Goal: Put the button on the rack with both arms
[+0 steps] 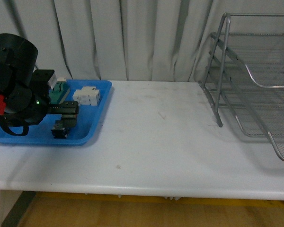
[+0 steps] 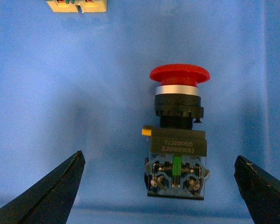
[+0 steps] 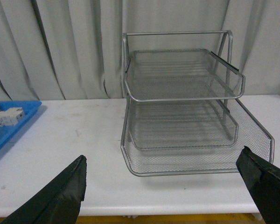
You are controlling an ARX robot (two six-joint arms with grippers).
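Observation:
The button [image 2: 177,135] lies on its side on the blue tray [image 2: 60,93], with a red mushroom cap [image 2: 179,74] and a dark blocky body. My left gripper [image 2: 158,156] is open right above it, with a finger on each side of the body and not touching it. In the front view the left gripper [image 1: 65,116] hangs over the tray [image 1: 97,111], and the button [image 1: 60,128] shows as a dark block below it. The silver two-tier wire rack [image 1: 255,85] stands at the table's right. My right gripper [image 3: 162,156] is open and empty, in front of the rack [image 3: 177,93].
A white blocky component [image 1: 87,96] and a green-and-cream component [image 1: 60,90] lie at the back of the tray. The cream one shows at the edge of the left wrist view [image 2: 77,5]. The white table [image 1: 156,137] runs between tray and rack. A grey curtain hangs behind.

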